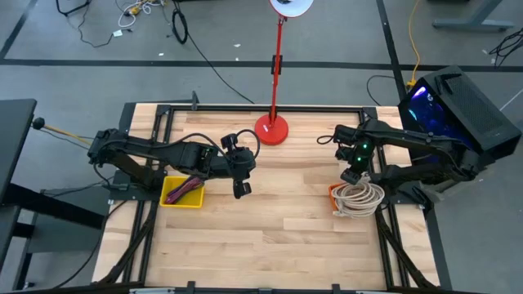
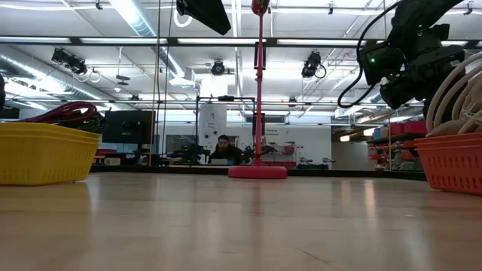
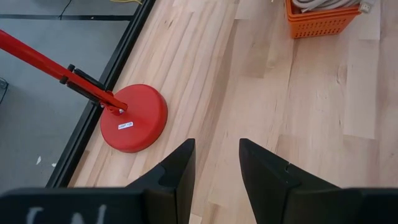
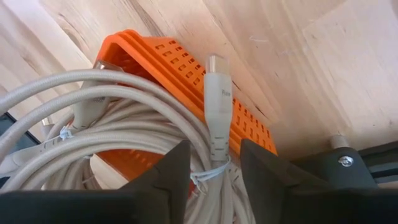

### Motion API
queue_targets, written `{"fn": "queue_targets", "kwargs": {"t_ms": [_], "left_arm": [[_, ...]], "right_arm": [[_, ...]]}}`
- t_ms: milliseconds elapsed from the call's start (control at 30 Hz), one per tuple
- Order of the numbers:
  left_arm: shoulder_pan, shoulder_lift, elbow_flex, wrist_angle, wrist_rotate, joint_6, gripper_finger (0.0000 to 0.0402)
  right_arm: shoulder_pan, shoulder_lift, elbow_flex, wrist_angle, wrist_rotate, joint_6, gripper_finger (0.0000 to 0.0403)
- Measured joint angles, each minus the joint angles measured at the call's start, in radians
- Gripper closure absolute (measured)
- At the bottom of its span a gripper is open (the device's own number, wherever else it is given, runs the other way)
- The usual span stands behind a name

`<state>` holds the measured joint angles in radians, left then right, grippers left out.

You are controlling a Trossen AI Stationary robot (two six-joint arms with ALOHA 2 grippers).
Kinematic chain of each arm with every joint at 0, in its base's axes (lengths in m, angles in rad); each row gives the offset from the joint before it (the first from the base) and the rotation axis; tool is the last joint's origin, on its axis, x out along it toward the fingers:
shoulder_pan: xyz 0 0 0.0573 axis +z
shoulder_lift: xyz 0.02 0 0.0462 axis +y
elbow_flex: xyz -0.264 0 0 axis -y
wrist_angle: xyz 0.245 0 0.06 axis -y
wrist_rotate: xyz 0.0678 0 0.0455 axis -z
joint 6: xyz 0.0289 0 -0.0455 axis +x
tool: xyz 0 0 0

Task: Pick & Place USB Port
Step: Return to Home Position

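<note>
Sorting looks finished to us: the beige cables (image 1: 359, 198) lie coiled in the orange bin (image 4: 186, 65) at 3 o'clock on the table (image 1: 278, 237). Dark red cables (image 1: 186, 188) fill the yellow bin (image 1: 181, 203) at 9 o'clock, and no loose cable shows on the wood. What is left is pulling the arms back.

The right gripper (image 1: 351, 176) hangs just over the beige cables, fingers parted. One plug (image 4: 217, 93) stands up between them, probably just let go, though we cannot be sure. The left gripper (image 3: 216, 144), parted and empty, hovers near centre. The red lamp base (image 1: 271, 129) at 12 o'clock sits clear of both.
</note>
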<state>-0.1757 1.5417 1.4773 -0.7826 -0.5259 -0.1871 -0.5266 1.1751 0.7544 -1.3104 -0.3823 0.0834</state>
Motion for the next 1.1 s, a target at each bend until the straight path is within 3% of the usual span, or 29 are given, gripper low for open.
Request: {"fn": "queue_targets", "kwargs": {"t_ms": [533,867,1100], "left_arm": [[0.000,0.000,0.000,0.001,0.000,0.016,0.0271],[0.000,0.000,0.000,0.001,0.000,0.016,0.0271],[0.012,-0.006,0.000,0.002,-0.005,0.043,0.0271]], "right_arm": [[-0.031,-0.001,0.032,-0.020,0.000,-0.009,0.0232],[-0.075,0.000,0.265,-0.034,0.048,-0.028,0.0229],[-0.058,0.000,0.494,0.034,-0.100,-0.003,0.0229]]}}
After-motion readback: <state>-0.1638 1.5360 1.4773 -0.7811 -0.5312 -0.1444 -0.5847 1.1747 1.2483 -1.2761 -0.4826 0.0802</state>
